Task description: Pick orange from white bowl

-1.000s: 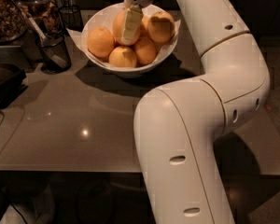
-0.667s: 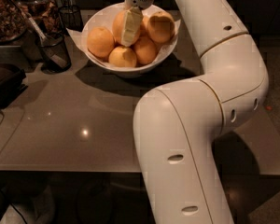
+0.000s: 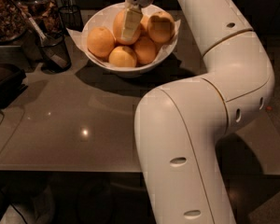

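Note:
The white bowl [image 3: 144, 68] stands at the back of the grey table and holds several orange fruits. The orange [image 3: 117, 26], the tallest fruit, sits at the bowl's back middle. My gripper [image 3: 127, 29] comes down from the top edge and is closing on this orange. One pale finger [image 3: 131, 22] lies down the orange's front, and the other is hidden behind it. Rounder oranges lie at the left [image 3: 101, 42], the front [image 3: 123, 56] and the right [image 3: 161, 26].
A black mesh cup [image 3: 53, 50] with a utensil stands left of the bowl. A container of brown snacks [image 3: 9, 13] is at the far left and a dark object [image 3: 4, 80] lies below it. My white arm [image 3: 200, 125] covers the table's right side.

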Controlling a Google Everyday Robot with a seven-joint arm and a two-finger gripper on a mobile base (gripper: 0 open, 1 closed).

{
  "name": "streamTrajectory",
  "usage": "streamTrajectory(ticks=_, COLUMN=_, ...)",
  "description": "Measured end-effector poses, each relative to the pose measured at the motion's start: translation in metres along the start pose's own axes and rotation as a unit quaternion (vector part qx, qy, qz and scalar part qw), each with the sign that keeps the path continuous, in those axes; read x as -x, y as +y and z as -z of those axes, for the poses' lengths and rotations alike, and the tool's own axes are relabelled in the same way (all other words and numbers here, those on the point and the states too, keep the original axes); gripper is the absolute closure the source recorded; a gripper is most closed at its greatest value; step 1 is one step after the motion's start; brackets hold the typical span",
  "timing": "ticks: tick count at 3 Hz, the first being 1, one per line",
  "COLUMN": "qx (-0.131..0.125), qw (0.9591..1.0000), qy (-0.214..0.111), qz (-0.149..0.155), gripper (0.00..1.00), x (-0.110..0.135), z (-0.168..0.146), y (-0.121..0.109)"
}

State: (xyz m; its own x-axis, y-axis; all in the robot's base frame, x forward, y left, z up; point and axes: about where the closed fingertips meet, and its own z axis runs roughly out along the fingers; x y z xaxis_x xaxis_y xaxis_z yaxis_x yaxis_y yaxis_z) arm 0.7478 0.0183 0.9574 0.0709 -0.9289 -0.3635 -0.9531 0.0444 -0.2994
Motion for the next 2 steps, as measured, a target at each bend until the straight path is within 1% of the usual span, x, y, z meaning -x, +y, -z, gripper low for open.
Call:
streamTrajectory(ticks=1, qx=-0.011, qw=0.9999, qy=-0.001, qz=0.003, gripper=0.82, x=0.0018, z=0.0076, y=-0.0019)
streamTrajectory(ticks=2, qx=-0.016, qw=0.9998, qy=-0.006, qz=0.006, gripper=1.0, x=0.0052, z=0.0034, y=-0.0058)
